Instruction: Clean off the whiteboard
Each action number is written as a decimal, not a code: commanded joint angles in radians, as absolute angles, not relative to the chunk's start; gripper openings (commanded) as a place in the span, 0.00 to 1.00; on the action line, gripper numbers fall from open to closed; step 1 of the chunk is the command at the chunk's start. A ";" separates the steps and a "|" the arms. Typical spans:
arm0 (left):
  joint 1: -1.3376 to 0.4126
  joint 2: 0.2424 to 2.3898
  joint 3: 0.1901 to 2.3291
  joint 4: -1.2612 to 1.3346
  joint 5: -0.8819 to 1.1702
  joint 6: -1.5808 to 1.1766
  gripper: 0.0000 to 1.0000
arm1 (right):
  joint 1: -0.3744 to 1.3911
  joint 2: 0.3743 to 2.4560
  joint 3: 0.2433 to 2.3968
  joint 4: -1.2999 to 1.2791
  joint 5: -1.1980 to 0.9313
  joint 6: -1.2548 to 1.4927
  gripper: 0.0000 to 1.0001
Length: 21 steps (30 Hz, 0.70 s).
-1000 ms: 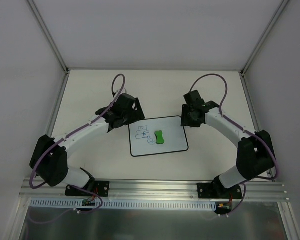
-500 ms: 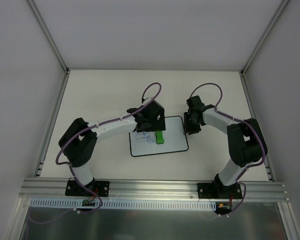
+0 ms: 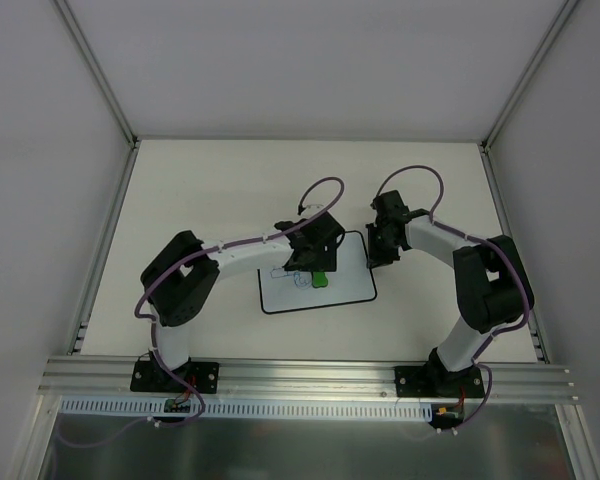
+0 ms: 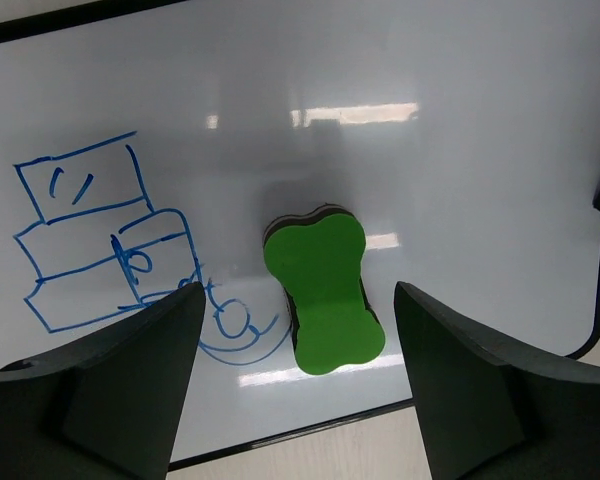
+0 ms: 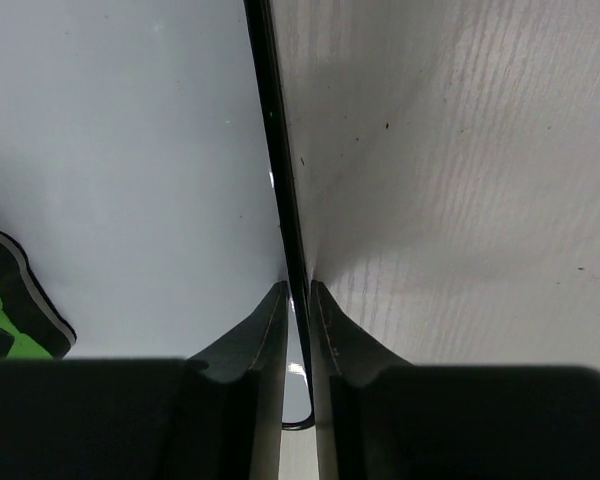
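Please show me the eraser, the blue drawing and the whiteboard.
eraser (image 4: 325, 300): left wrist view, middle of its green top.
drawing (image 4: 117, 252): left wrist view, middle of the stacked boxes.
whiteboard (image 5: 130, 150): right wrist view, bare white surface.

Flat whiteboard (image 3: 348, 282) on table (image 3: 210, 190), near middle, slightly turned. White, shiny, rounded corners, thin black edge. Blue drawings (image 4: 90, 240) of stacked boxes on left part, not wiped

White whiteboard (image 4: 460, 180) with thin black border, blue line doodles (image 4: 100, 240), bright green eraser (image 4: 323, 295) with dark edge, cream table (image 3: 200, 180)
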State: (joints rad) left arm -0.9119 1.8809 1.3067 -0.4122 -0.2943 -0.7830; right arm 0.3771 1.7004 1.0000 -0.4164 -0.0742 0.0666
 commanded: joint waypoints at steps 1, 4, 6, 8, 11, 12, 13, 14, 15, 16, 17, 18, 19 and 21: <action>-0.945 1.882 1.338 -0.459 -0.328 -0.784 0.77 | 0.376 1.727 0.993 -0.385 -0.066 0.060 0.15; -0.959 1.885 1.335 -0.469 -0.334 -0.798 0.71 | 0.376 1.729 0.992 -0.382 -0.066 0.066 0.13; -0.963 1.896 1.339 -0.474 -0.333 -0.805 0.69 | 0.376 1.729 0.988 -0.377 -0.066 0.069 0.11; -0.963 1.907 1.344 -0.482 -0.339 -0.814 0.66 | 0.377 1.729 0.988 -0.373 -0.066 0.071 0.10; -0.963 1.920 1.356 -0.488 -0.350 -0.819 0.57 | 0.377 1.727 0.983 -0.371 -0.069 0.071 0.09; -0.963 1.928 1.367 -0.492 -0.351 -0.819 0.55 | 0.377 1.727 0.983 -0.371 -0.068 0.069 0.08; -0.963 1.928 1.370 -0.492 -0.354 -0.822 0.53 | 0.377 1.726 0.983 -0.370 -0.066 0.069 0.08; -0.963 1.937 1.374 -0.498 -0.362 -0.824 0.53 | 0.379 1.727 0.983 -0.371 -0.064 0.069 0.08; -0.963 1.939 1.381 -0.500 -0.365 -0.825 0.52 | 0.379 1.726 0.983 -0.371 -0.064 0.069 0.08; -0.963 1.944 1.384 -0.502 -0.370 -0.830 0.52 | 0.380 1.726 0.982 -0.368 -0.063 0.071 0.08; -0.963 1.945 1.385 -0.503 -0.373 -0.831 0.52 | 0.382 1.727 0.980 -0.368 -0.061 0.069 0.08; -0.963 1.948 1.391 -0.505 -0.377 -0.833 0.51 | 0.383 1.726 0.980 -0.368 -0.060 0.069 0.08; -0.963 1.954 1.393 -0.506 -0.377 -0.831 0.51 | 0.385 1.726 0.979 -0.367 -0.058 0.071 0.08; -0.963 1.960 1.402 -0.511 -0.380 -0.838 0.48 | 0.387 1.724 0.977 -0.368 -0.055 0.071 0.07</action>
